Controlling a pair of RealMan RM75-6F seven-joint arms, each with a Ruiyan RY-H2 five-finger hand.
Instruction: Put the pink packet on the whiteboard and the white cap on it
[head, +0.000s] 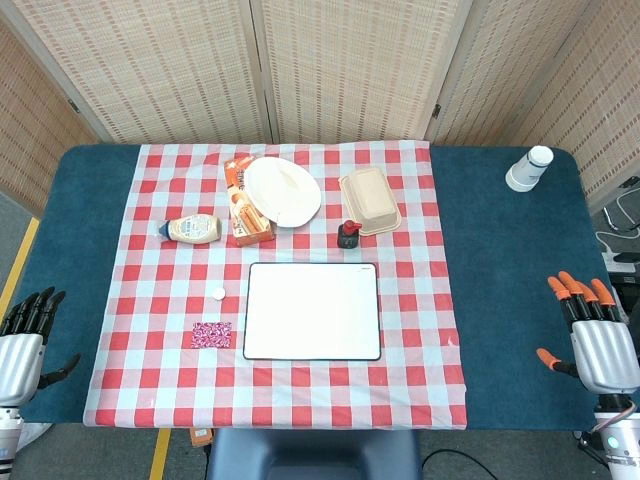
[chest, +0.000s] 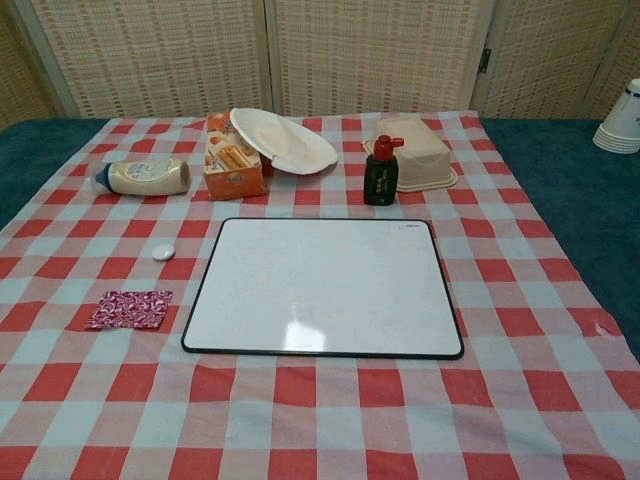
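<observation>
Pink packet left of whiteboard, well apart from both empty, spread hands

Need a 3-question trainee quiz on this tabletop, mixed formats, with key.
1. True or false: the pink packet lies on the whiteboard.
2. Which sits nearer the white cap: A) small dark bottle B) pink packet C) paper cups?
3. Fill in: the left hand and right hand each hold ____.

Key: 1 false, it lies on the checked cloth left of the board. 2 B. 3 nothing.
</observation>
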